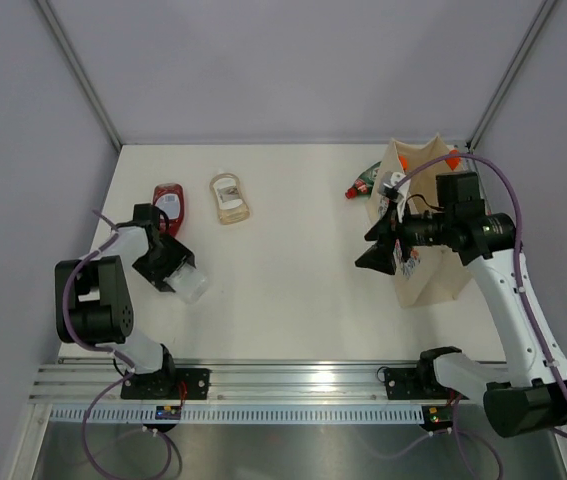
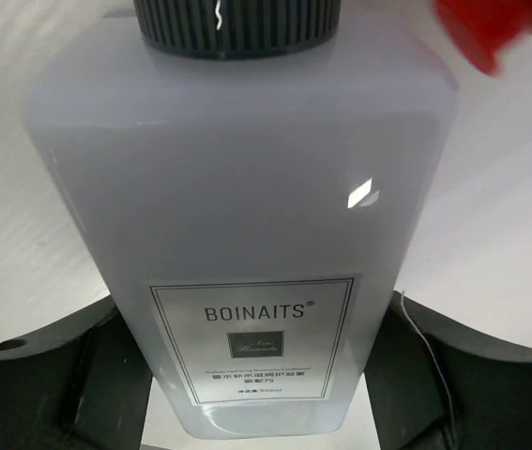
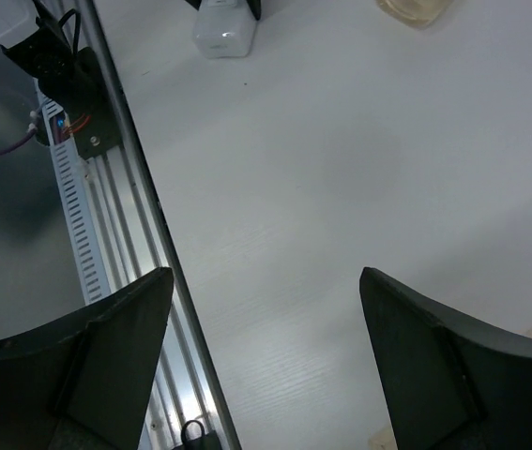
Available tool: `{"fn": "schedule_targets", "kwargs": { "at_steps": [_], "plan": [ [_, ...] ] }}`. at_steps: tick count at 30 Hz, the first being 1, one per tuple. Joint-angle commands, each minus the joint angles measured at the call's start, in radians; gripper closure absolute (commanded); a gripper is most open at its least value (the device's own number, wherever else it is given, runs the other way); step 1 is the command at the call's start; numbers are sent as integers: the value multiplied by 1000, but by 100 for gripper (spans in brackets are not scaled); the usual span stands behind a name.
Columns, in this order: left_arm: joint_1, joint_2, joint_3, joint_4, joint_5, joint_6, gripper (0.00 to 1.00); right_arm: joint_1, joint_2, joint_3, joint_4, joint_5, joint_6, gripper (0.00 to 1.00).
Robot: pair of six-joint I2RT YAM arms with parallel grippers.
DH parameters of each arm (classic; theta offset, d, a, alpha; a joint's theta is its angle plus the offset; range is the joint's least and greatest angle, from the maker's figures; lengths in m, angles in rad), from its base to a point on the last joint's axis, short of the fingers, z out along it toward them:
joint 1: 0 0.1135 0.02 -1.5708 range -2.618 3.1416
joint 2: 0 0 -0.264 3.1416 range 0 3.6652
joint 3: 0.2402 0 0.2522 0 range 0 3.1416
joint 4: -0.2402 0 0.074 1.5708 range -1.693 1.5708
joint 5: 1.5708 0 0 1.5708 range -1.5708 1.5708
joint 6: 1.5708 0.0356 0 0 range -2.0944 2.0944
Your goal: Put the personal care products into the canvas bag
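Note:
My left gripper [image 1: 166, 262] is shut on a clear bottle [image 1: 189, 285] with a black cap and a white BOINAITS label; in the left wrist view the bottle [image 2: 247, 187] fills the space between the fingers of that gripper [image 2: 256, 375]. A red bottle [image 1: 169, 205] and a pale-yellow bottle [image 1: 229, 197] lie on the table behind it. A green red-capped bottle [image 1: 366, 182] lies beside the canvas bag [image 1: 433, 280] at the right. My right gripper [image 1: 375, 252] is open and empty, held just left of the bag and facing left over the table; the right wrist view shows it [image 3: 267, 281] open as well.
The white table [image 1: 293, 270] is walled by grey panels at the back and sides. A slotted metal rail [image 1: 293, 385] runs along the near edge, also in the right wrist view [image 3: 87, 234]. The right arm [image 1: 473, 230] covers part of the bag's top.

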Motion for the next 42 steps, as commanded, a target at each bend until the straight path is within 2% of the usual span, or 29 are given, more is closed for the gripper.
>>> {"fn": "schedule_targets", "kwargs": {
  "at_steps": [1, 2, 4, 5, 6, 7, 8, 9, 13, 14, 16, 19, 22, 27, 35, 42],
  "plan": [
    [-1, -49, -88, 242, 260, 179, 100, 115, 37, 47, -10, 98, 55, 18],
    [-1, -113, -119, 312, 303, 199, 100, 135, 62, 49, -2, 102, 66, 24],
    [-3, -184, -188, 397, 476, 248, 100, 179, 83, 43, 11, 116, 118, 33],
    [-9, -253, -243, 469, 522, 253, 100, 196, 105, 40, 37, 130, 138, 40],
    [-36, -282, -257, 491, 558, 251, 100, 212, 117, 32, 51, 157, 161, 52],
    [-59, -309, -261, 514, 625, 247, 100, 244, 126, 27, 100, 176, 231, 58],
    [-84, -332, -265, 558, 645, 236, 100, 259, 152, 24, 125, 190, 262, 63],
    [-139, -368, -269, 586, 657, 202, 100, 273, 168, 26, 149, 213, 293, 63],
    [-253, -424, -320, 842, 768, 34, 100, 336, 249, 64, 283, 247, 498, 50],
    [-276, -428, -330, 974, 782, -37, 100, 357, 285, 72, 335, 256, 533, 47],
    [-346, -432, -347, 1145, 809, -86, 100, 370, 322, 96, 411, 283, 663, 40],
    [-420, -435, -340, 1241, 814, -105, 100, 379, 376, 109, 514, 375, 843, 31],
    [-470, -436, -331, 1252, 794, -67, 100, 382, 398, 107, 582, 457, 985, 23],
    [-518, -406, -308, 1269, 777, -62, 100, 437, 441, 136, 593, 478, 1014, 8],
    [-587, -369, -257, 1289, 750, -79, 100, 511, 490, 158, 573, 573, 1020, 7],
    [-641, -370, -222, 1281, 713, -85, 100, 566, 521, 162, 556, 654, 1026, 10]
  ]
}}
